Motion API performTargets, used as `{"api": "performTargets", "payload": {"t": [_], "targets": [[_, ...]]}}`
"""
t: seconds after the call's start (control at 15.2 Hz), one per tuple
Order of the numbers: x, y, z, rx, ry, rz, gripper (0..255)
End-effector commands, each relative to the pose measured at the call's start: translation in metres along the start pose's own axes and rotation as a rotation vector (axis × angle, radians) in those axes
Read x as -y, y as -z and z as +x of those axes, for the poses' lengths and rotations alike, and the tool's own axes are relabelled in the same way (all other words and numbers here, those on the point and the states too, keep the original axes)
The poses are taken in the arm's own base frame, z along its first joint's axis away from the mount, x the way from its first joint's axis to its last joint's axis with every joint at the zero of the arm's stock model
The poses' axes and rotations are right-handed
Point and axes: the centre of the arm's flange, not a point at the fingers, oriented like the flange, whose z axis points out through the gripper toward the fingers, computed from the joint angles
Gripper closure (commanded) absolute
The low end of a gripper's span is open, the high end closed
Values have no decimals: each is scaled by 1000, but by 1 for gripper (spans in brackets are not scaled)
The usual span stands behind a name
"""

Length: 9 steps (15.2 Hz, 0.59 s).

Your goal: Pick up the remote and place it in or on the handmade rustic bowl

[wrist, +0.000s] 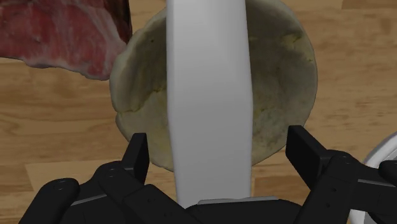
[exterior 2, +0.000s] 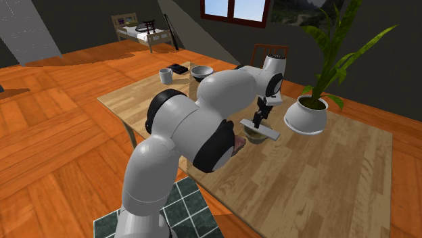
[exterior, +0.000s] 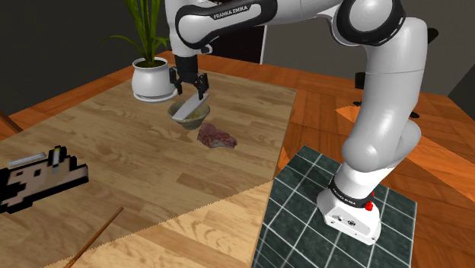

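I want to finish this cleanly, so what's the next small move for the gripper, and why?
Probably lift the gripper straight up. In the wrist view its fingers stand apart with a gap on each side of the pale remote, which seems to lie across the bowl, so the placing looks done.

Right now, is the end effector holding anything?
End effector: open, holding nothing; the remote lies across the bowl, between its fingers, untouched.

The claw [exterior 2: 259, 120] hangs just above the grey remote [exterior 2: 269, 133], which lies across the bowl [exterior 2: 254, 139] beneath it. A white plant pot [exterior 2: 306, 116] stands nearby on the counter [exterior 2: 324, 176].
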Motion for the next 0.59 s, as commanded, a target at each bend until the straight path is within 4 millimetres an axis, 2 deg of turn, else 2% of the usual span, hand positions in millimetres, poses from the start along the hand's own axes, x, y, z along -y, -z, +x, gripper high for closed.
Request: {"api": "performTargets", "payload": {"t": [0.0, 0.53], "targets": [[-1, 24, -4, 0, 0, -1, 0], [-1, 24, -4, 0, 0, -1, 0]]}}
